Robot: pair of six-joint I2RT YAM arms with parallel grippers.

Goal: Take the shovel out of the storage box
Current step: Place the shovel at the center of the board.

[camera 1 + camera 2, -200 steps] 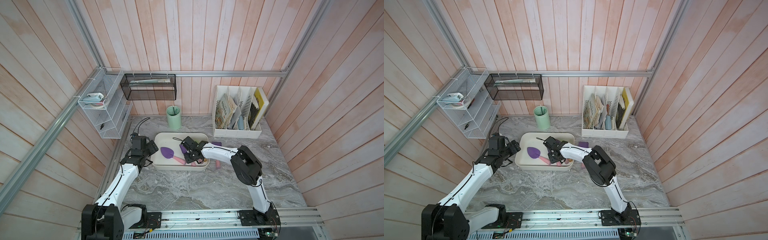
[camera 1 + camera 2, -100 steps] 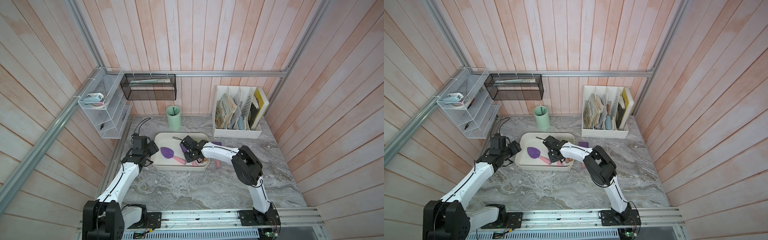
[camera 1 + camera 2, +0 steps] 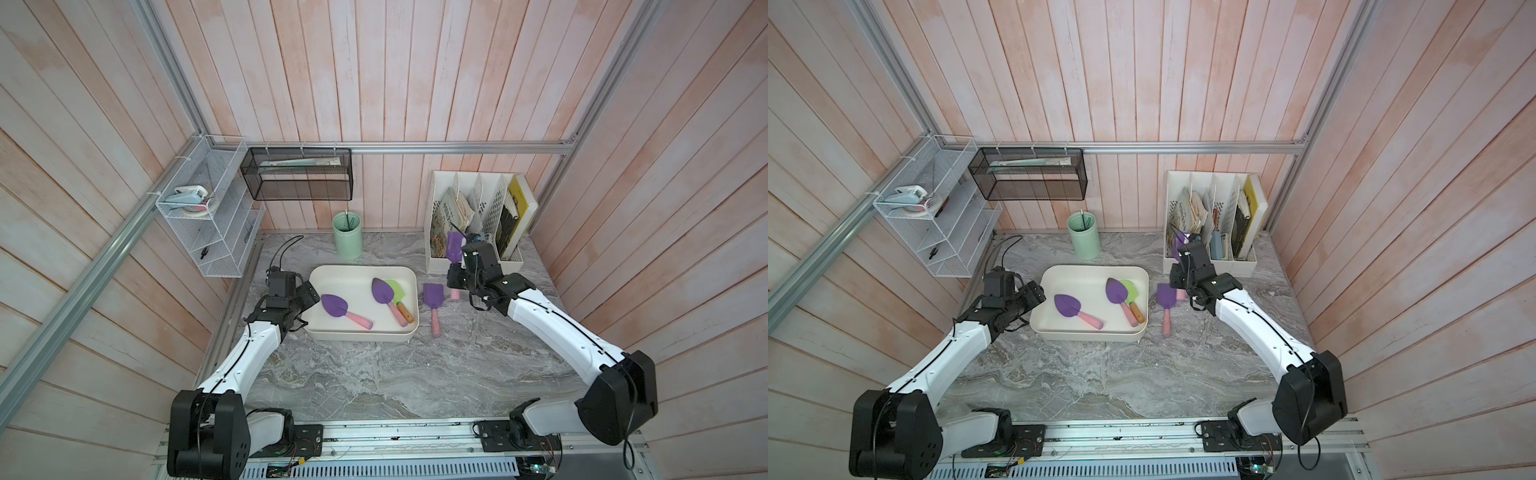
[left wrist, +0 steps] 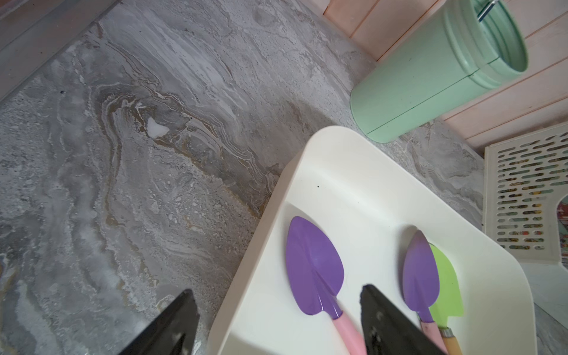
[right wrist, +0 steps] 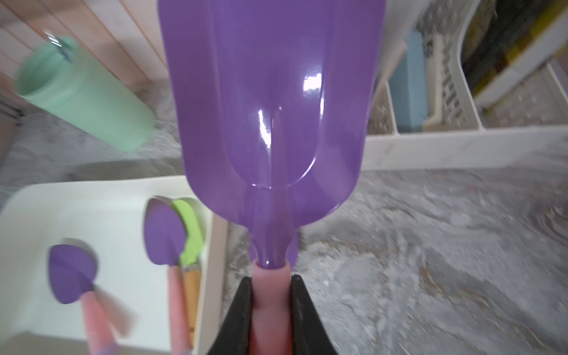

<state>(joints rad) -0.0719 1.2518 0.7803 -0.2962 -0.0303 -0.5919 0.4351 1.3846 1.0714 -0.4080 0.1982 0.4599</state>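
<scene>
The cream-white storage box (image 3: 362,268) lies mid-table. Inside it are a purple shovel with a pink handle (image 3: 335,306), a second purple one (image 3: 382,291), and a green one with a wooden handle (image 3: 397,287). My right gripper (image 5: 271,279) is shut on the pink handle of a square purple shovel (image 5: 270,92). It holds that shovel (image 3: 455,245) in the air to the right of the box, blade toward the file rack. My left gripper (image 4: 278,292) is open and straddles the box's left wall (image 4: 255,261), holding nothing.
Another square purple shovel (image 3: 433,297) lies on the table just right of the box. A green cup (image 3: 348,241) stands behind the box. The white file rack (image 3: 478,195) is at the back right. A black mesh basket (image 3: 297,174) and a wire shelf (image 3: 208,220) hang at the back left.
My right gripper shut on a shovel handle inside the box, then lifted the shovel out and carried it right, toward the file rack. The left arm has barely moved.
</scene>
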